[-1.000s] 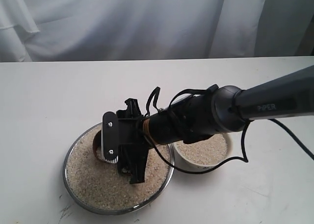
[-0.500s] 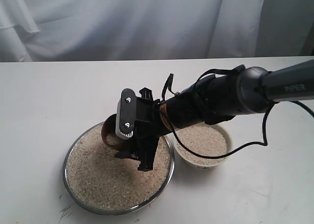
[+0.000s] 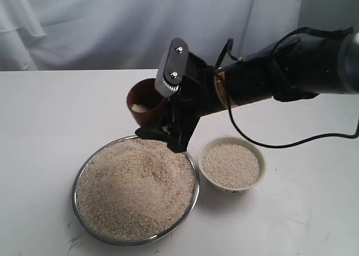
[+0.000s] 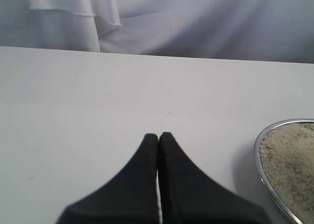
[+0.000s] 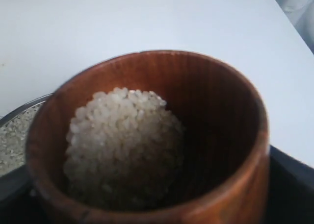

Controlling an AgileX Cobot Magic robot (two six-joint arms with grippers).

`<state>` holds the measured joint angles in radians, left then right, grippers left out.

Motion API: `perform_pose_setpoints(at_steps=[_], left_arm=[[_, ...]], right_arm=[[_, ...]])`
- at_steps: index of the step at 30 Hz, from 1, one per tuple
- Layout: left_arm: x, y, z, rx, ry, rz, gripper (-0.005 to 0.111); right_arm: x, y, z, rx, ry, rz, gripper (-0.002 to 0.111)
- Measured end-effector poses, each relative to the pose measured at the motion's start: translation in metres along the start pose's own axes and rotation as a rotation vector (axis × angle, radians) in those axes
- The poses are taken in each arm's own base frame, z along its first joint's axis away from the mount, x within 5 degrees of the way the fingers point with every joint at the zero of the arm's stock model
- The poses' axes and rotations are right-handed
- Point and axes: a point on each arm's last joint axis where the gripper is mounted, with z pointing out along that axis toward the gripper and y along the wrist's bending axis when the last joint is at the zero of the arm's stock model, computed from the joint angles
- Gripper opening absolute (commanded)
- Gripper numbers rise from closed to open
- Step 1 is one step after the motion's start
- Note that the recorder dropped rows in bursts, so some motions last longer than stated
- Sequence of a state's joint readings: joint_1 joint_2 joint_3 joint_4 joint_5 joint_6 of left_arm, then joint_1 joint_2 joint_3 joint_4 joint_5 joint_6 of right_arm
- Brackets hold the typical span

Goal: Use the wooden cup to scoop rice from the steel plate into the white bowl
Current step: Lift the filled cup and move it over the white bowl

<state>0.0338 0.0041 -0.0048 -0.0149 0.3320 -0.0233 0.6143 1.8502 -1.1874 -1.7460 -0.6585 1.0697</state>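
Observation:
The wooden cup (image 3: 143, 107) hangs above the far rim of the steel plate (image 3: 76, 203), with my right gripper (image 3: 158, 113) shut on it. In the right wrist view the cup (image 5: 216, 111) is tilted and holds a small mound of rice (image 5: 122, 145). A wide heap of rice (image 3: 134, 189) fills the plate. To the plate's right stands the white bowl (image 3: 261, 165), with rice (image 3: 231, 164) inside. My left gripper (image 4: 158, 136) is shut on nothing, well above bare table, with the plate's rim (image 4: 258, 155) off to one side.
A white table (image 3: 50, 116) carries everything, and a pale curtain (image 3: 112, 26) hangs behind it. The right arm (image 3: 291, 71) and its black cable (image 3: 303, 141) pass above and behind the white bowl.
My right gripper has lifted the cup out of the plate's rice, up and toward the back. The cup, tipped on its side in the heap before, now faces up with rice in it.

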Motion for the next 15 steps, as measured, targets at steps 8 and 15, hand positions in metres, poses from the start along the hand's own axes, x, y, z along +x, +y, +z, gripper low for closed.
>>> perform_pose_setpoints(at_steps=[8,15], left_arm=[[0.000,0.000,0.000,0.000,0.000,0.000,0.000],[0.000,0.000,0.000,0.000,0.000,0.000,0.000]], right_arm=[[0.000,-0.022,-0.037,0.064,-0.037,0.041,0.000],[-0.003,-0.039,-0.083,0.223,-0.029,-0.011,0.000]])
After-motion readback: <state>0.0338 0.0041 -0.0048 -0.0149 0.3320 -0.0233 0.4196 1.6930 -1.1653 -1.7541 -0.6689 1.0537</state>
